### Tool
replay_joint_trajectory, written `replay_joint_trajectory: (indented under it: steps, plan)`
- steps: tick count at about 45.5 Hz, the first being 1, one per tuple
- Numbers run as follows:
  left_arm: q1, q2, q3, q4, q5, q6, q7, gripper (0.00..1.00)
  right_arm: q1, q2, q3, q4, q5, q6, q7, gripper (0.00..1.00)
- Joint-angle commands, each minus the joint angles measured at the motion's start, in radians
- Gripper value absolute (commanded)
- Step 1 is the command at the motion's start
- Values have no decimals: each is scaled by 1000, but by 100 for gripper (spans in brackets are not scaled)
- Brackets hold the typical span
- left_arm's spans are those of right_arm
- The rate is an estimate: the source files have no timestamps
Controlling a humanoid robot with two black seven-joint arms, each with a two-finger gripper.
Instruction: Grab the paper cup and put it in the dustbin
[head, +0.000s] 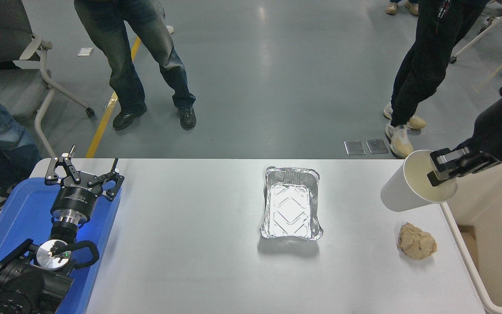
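The white paper cup hangs tilted in the air over the table's right edge, its cream inside facing the camera. My right gripper is shut on its rim, one finger inside the cup. The cup sits just left of the cream-beige dustbin, which stands beside the table at the right, its rim partly behind the cup. My left gripper rests open over the blue tray at the lower left.
A foil tray lies mid-table. A crumpled tan paper ball lies below the cup near the right edge. The blue tray sits at the left. People stand on the floor beyond the table; a chair is at the far left.
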Motion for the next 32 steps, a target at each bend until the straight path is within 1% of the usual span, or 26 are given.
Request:
replay_joint_trajectory:
  steps: [1,9,18,24,25,32]
  plan:
    - [0,0,0,0,-2,0,0,99,-63,-59,-25,-103,-9,-13,-6,0]
    - [0,1,-2,0,0,0,0,99,-192,-176,-31,-287,-19,-58,-10,0]
    - [1,0,-2,0,0,0,0,99,-476,-303,52,-606,-6,-158,-4,0]
    - [0,0,-2,0,0,0,0,99,-735,-380,266,-821,-1,-174,-3,0]
    - [0,0,-2,0,-2,0,0,99,-857,-400,375,-913,-1,-181,-3,0]
    - [0,1,-2,0,0,0,0,99,-1217,-392,688,-1131,-1,-229,-3,0]
